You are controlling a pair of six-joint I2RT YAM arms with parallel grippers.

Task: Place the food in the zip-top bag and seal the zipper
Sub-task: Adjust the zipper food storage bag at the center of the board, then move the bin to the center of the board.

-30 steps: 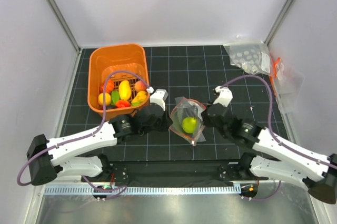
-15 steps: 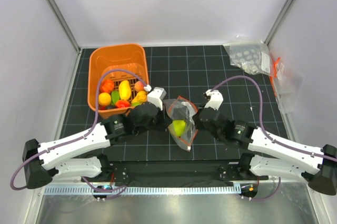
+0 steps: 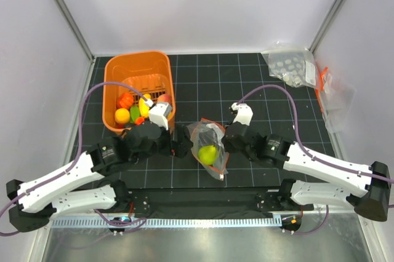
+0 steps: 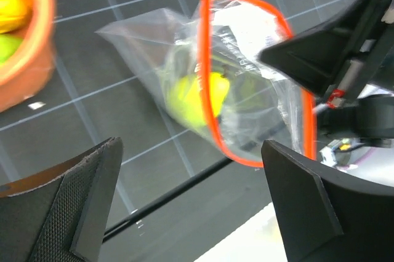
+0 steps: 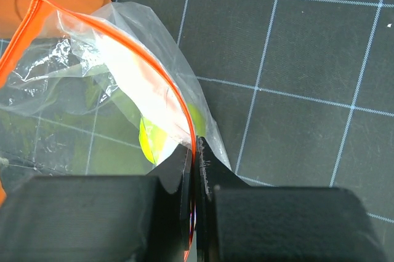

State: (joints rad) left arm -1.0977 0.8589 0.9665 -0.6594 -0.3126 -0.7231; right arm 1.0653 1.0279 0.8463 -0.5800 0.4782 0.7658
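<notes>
The clear zip-top bag [image 3: 208,146] hangs over the mat between my two grippers, with one yellow-green toy fruit [image 3: 207,154] inside. Its orange-red zipper [image 4: 211,114] gapes in a loop, so the mouth is open. My right gripper [image 5: 196,165] is shut on the zipper [image 5: 184,111] at the bag's right edge and holds the bag [image 5: 92,99] up. Just left of the bag, my left gripper [image 3: 180,144] is open, its fingers [image 4: 86,206] wide apart with nothing between them. More food [image 3: 138,111] lies in the orange basket [image 3: 138,60].
The orange basket sits at the back left, close behind my left arm. Other clear bags [image 3: 289,65] lie in the back right corner, one [image 3: 332,93] against the right wall. White walls close in the mat on three sides.
My left gripper has opened, let go of the bag and drawn back to the left. The bag has shifted left and nearer the front edge with my right gripper.
</notes>
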